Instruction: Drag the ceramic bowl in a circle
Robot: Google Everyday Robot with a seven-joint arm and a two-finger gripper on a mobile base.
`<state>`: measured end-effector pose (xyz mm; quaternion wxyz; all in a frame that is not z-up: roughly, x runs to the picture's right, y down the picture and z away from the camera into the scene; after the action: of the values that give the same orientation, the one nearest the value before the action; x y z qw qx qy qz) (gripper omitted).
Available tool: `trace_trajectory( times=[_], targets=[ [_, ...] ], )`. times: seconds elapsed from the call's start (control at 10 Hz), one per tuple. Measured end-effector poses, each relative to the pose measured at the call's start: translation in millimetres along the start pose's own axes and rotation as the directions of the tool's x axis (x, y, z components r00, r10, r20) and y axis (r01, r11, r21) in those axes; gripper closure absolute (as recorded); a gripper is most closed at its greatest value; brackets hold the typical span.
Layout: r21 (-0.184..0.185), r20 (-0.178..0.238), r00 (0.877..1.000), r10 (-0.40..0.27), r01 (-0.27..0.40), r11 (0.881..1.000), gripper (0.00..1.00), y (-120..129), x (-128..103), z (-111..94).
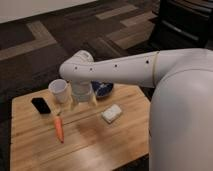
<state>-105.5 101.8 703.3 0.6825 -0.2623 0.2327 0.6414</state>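
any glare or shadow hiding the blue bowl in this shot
Camera view: the light is soft and even. There is no hard glare on the glossy dark-blue ceramic bowl, only pale marks inside. The robot's white arm, not shadow, covers part of the bowl. The gripper hangs between the bowl and the small white cup. A faint shadow darkens the wooden table under the arm.
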Motion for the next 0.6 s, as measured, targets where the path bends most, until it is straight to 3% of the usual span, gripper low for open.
trace_trajectory(
  times=[0.4,0.6],
  targets=[
    [-0.006,0.003,1.000,0.017,-0.017,1.000,0.35,-4.1,-0.6,-1.0],
    [-0.023,0.020,0.996,0.085,-0.084,0.996,0.35,-30.6,-7.5,-4.2]
  ],
)
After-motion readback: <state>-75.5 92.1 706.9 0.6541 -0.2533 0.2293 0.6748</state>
